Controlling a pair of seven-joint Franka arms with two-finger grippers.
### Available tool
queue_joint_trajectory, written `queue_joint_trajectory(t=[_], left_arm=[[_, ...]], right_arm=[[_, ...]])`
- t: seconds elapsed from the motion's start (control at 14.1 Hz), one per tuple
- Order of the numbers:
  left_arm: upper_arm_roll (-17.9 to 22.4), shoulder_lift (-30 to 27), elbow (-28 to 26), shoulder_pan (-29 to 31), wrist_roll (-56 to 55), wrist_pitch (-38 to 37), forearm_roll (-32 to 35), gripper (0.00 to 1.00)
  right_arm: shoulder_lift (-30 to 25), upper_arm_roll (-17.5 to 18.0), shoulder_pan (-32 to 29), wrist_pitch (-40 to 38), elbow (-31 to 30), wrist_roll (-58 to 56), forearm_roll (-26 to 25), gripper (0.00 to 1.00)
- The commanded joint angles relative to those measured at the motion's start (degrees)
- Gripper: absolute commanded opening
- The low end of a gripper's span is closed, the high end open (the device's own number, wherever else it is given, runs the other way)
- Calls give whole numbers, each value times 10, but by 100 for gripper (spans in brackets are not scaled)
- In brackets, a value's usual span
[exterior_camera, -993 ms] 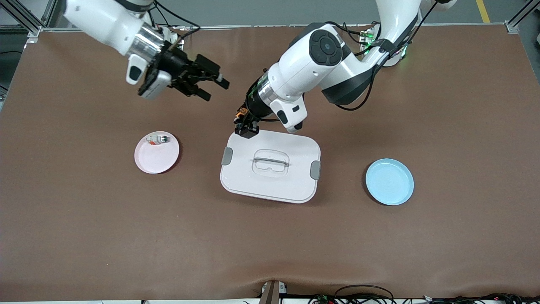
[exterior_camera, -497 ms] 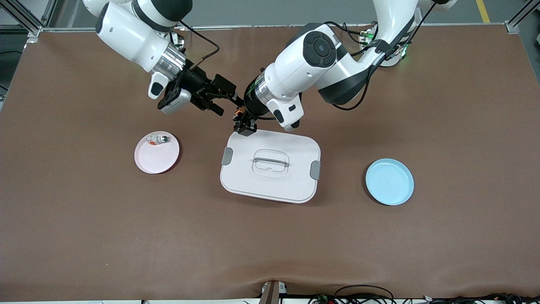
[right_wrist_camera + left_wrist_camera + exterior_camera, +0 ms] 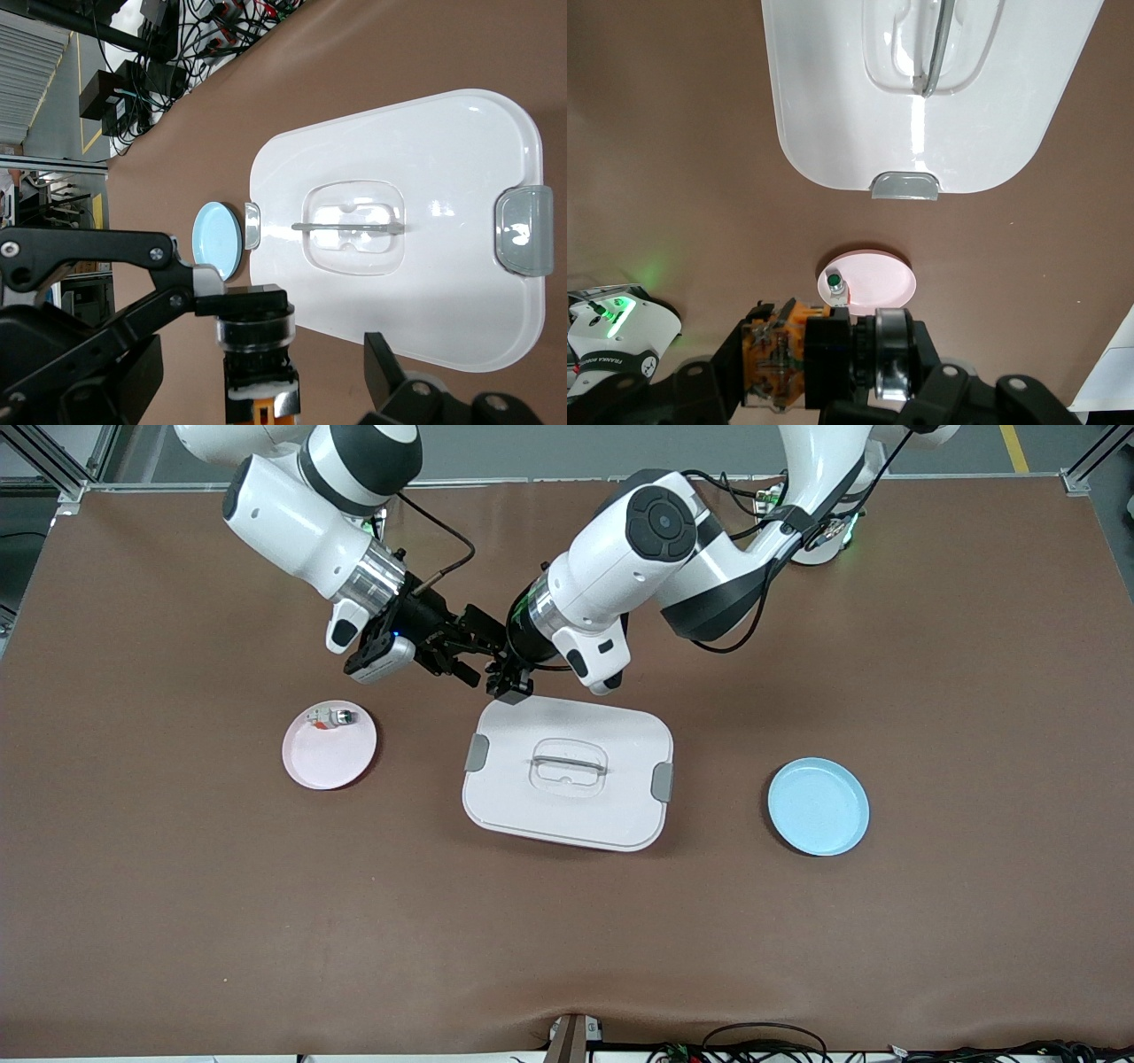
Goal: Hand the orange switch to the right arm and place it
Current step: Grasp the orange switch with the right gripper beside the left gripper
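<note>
**Ana:** Front view, and the right gripper (image 3: 471, 657) has swung in from its own end of the table. A second ago it hung well apart; now its fingers stand wide and reach right up to the left gripper (image 3: 511, 682).

**Ben:** And the left gripper hasn't let go. It stays clamped on the orange switch (image 3: 772, 359), held in the air just off the edge of the white lidded box (image 3: 567, 772) farthest from the front camera.

**Ana:** On the right wrist view the switch (image 3: 259, 363) sits between the spread fingers (image 3: 383, 361), black collar toward the camera.

**Ben:** So the handover looks set up, I'd say, but not made. The right fingers haven't closed.

**Ana:** The pink plate (image 3: 330, 757) already carries a white-and-clear switch (image 3: 332, 716). The blue plate (image 3: 818, 807) lies bare.
</note>
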Motion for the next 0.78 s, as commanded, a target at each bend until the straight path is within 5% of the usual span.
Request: queue_joint_trajectory(t=[0.0,0.07,0.21,0.64,0.71], left_arm=[[4,5,12,-6,-10,-8,1,0],[4,6,12,-6,-10,-8,1,0],[4,10,12,-6,-10,-8,1,0],[4,10,12,-5,-9,-8,1,0],[4,10,12,-5,-9,-8,1,0]], right_arm=[[3,-5,12,-2,8,-3,15,86],[3,-5,17,-3,7,-1,15,75],[3,-5,29,-2,7,18,15,35],[3,-5,32,-2,7,20,14,18],[3,-5,32,-3,7,20,14,5]])
